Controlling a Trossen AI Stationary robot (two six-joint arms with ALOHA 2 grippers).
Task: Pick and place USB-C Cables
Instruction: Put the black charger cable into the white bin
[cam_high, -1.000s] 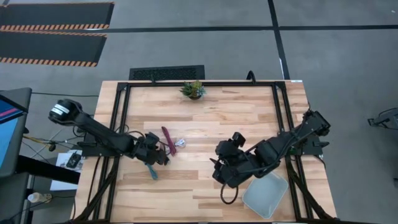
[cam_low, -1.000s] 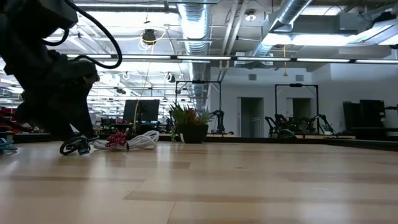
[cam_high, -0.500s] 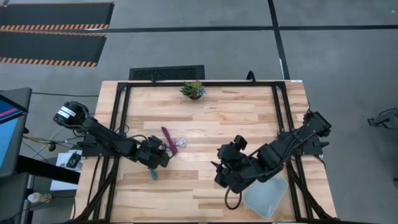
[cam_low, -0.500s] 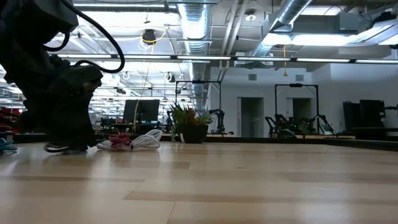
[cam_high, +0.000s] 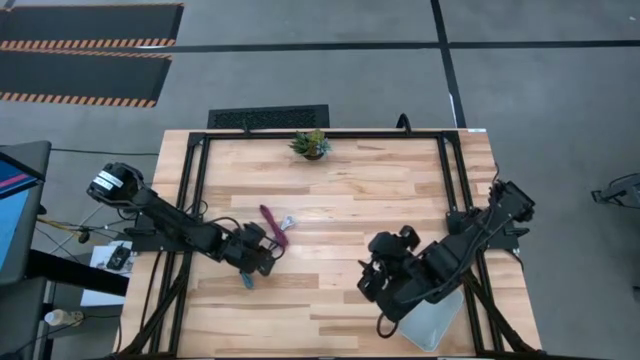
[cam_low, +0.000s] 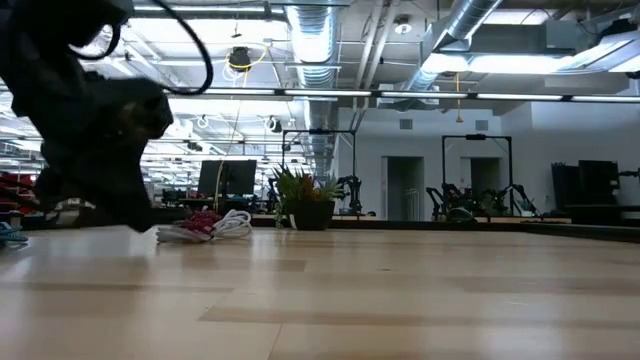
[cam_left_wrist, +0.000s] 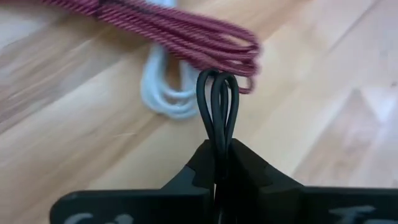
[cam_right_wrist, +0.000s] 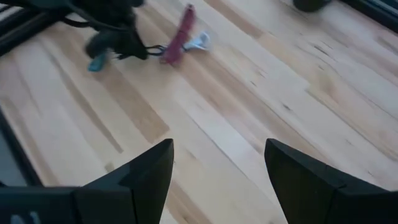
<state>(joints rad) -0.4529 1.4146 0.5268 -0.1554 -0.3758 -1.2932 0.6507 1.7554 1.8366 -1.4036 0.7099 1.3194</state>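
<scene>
The black cable (cam_left_wrist: 217, 102) is sitting pinched between the left end effector's (cam_left_wrist: 219, 163) fingers, its loop sticking straight out past the fingertips, so its long axis is running in line with the end effector. Just ahead of that loop the maroon cable (cam_left_wrist: 186, 31) is lying across the white cable (cam_left_wrist: 163, 93), touching it, both flat on the surface (cam_left_wrist: 74, 124). From above, the maroon cable (cam_high: 272, 226) is pointing away from the left end effector (cam_high: 262, 252) toward the far edge, with the white cable (cam_high: 288, 222) at its side; the teal cable (cam_high: 246, 281) is lying just on the near side of that end effector. The tray (cam_high: 432, 318) is sitting well apart, at the right near corner, across the surface from the held cable, so the carry is likely having to run rightward. The right end effector (cam_right_wrist: 217, 165) is hanging beside the tray with its fingers spread and holding nothing, nearer the tray but far from the cables.
</scene>
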